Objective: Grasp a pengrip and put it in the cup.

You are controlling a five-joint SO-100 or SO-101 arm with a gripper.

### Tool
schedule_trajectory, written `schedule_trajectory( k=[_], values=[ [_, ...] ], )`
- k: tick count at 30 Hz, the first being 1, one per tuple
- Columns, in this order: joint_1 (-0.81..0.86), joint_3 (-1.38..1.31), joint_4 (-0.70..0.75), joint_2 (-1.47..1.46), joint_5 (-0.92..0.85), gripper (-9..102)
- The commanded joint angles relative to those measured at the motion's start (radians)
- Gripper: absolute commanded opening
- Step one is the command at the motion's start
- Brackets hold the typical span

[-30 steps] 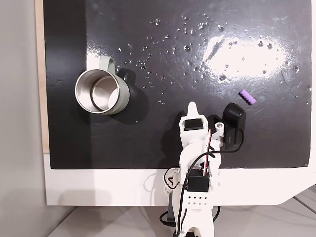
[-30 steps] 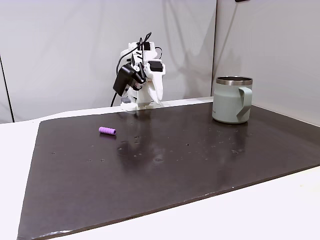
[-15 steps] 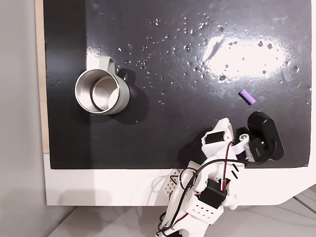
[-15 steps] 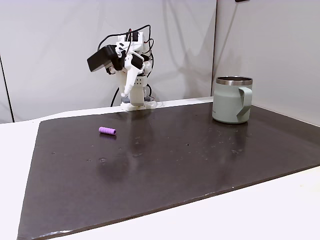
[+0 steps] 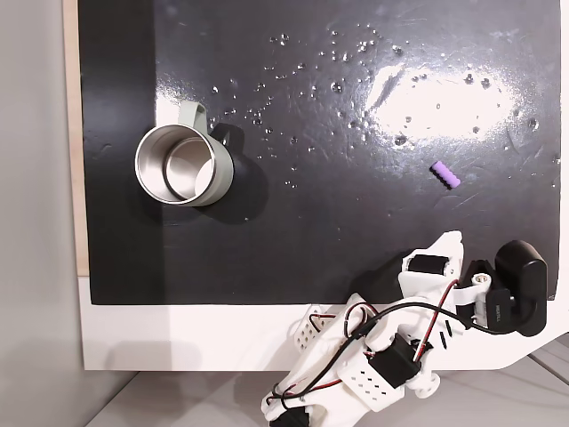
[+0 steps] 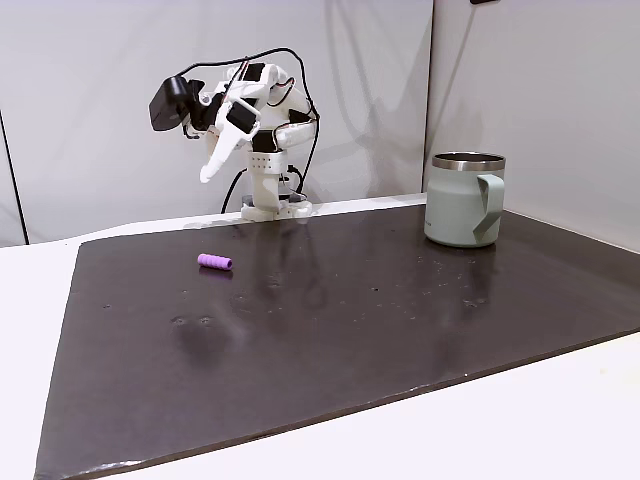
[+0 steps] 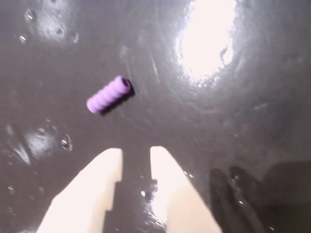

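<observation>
The white two-fingered claw (image 7: 135, 153), slightly parted and holding nothing, hangs above the glossy black counter (image 7: 252, 121) with the small purple ribbed rubber pengrip (image 7: 108, 94) lying ahead, slightly left, its long axis slanted across the gap.

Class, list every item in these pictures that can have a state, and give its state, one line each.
pengrip: lying on its side on the mat, free, not gripped
cup: upright, open top, nothing seen inside, handle toward the top of the overhead fixed view
gripper: raised above the mat, fingers slightly apart, holding nothing, short of the pengrip
mat: flat, glossy, speckled with small droplets
</observation>
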Motion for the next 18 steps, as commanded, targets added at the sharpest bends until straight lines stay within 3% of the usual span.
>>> schedule_trajectory(
  k=[1,18],
  values=[
    [0.009,-0.087,-0.091,0.005,0.069,6],
    [-0.052,-0.569,-0.086,-0.660,0.370,16]
  ],
)
